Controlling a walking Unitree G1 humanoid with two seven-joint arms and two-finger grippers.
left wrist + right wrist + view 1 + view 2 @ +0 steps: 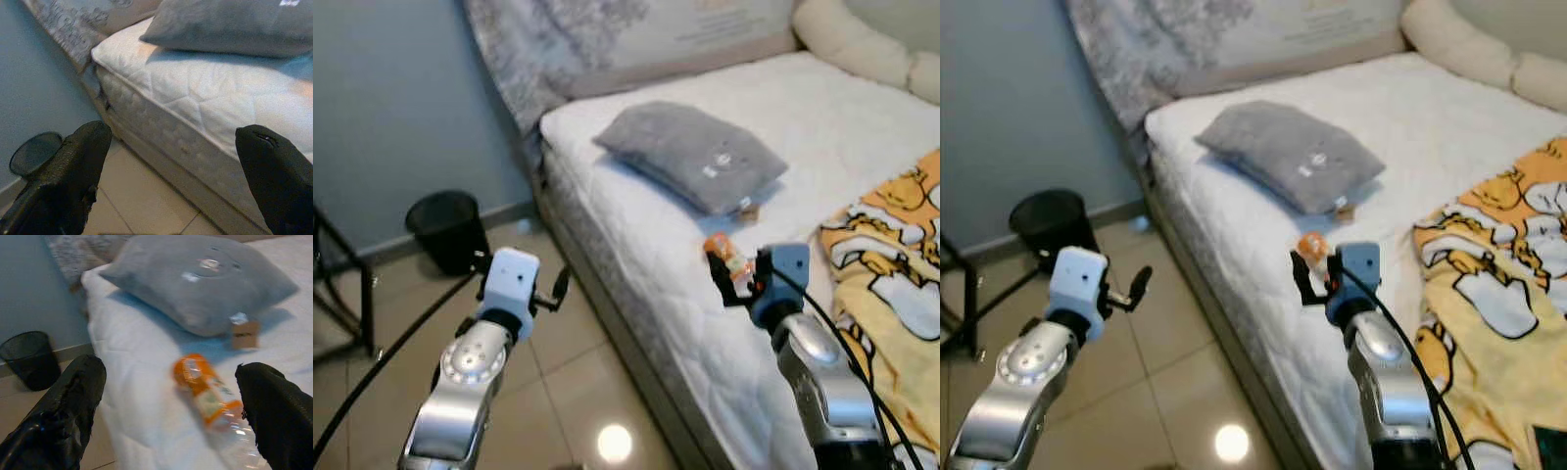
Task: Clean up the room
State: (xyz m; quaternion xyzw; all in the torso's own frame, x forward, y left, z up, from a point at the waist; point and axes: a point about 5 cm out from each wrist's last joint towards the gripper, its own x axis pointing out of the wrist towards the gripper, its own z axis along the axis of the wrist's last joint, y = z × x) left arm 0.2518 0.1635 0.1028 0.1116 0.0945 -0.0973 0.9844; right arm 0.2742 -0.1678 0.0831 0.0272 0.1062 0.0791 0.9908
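Orange-labelled bottle (208, 396) between open right gripper (171, 411) fingers.

A grey pillow (690, 154) lay on the white bed (822, 117), with an orange bottle (726, 257) near it. The right gripper (736, 277) hung just beside the bottle. The left gripper (556, 292) hung over the floor (568, 392), near a black bin (447, 230).

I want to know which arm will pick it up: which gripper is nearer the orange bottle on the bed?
Right. The right gripper hovers open just short of the orange bottle on the mattress; the left gripper hangs open over the floor beside the bed.
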